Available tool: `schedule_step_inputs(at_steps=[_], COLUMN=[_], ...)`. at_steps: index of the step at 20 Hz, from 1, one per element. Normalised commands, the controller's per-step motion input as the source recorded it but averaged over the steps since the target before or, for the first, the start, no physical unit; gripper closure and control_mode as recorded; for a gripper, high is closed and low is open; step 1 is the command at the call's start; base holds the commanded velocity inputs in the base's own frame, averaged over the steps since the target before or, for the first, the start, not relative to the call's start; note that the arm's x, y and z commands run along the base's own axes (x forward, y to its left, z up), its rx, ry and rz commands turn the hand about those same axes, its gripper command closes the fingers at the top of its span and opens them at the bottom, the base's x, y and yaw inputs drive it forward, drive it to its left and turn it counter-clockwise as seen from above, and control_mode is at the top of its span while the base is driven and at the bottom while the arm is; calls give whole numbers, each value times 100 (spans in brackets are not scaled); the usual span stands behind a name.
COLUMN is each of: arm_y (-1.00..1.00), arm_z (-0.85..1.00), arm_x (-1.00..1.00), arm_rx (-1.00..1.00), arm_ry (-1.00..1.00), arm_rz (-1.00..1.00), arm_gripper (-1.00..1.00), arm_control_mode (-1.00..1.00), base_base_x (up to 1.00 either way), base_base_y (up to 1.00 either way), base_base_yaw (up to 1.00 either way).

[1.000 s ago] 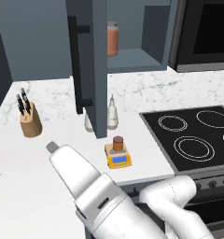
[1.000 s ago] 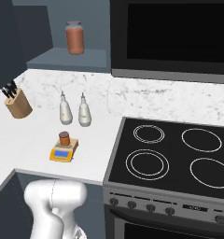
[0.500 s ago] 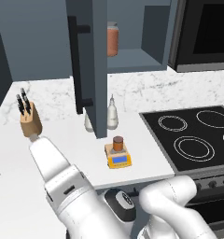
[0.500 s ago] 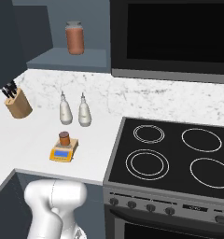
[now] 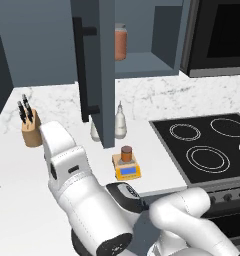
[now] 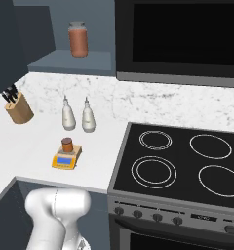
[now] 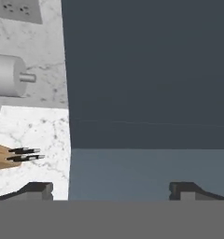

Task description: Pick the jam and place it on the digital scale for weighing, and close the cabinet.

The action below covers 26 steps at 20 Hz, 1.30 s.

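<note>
Left base view: jam (image 5: 126, 154) stands upright on digital scale (image 5: 127, 169).

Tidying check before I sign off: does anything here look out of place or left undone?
The cabinet door hangs wide open over the counter. Otherwise nothing odd: the jam sits upright on the scale, nothing spilled.

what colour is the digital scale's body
Yellow-orange, with a blue display strip at the front; the digital scale shows best in the left base view, with the jam on it.
</note>
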Motion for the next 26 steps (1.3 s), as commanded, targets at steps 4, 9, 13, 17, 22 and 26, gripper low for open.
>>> schedule_step_inputs(at_steps=[4,9,13,17,22,26], arm_y=[-22,-4,-1,-23,-48,-68], arm_z=[0,0,0,0,0,11], arm_x=[25,58,44,38,32,3], arm_rx=[8,1,0,5,10,16], arm_ry=[3,3,7,10,14,3], arm_rz=[-3,-9,-13,-10,-8,-8], arm_gripper=[-100,-100,-100,-100,-100,-100], arm_control_mode=[-100,-100,-100,-100,-100,-100], base_base_x=[0,0,0,0,0,0], base_base_y=[0,0,0,0,0,0], base_base_yaw=[0,0,0,0,0,0])
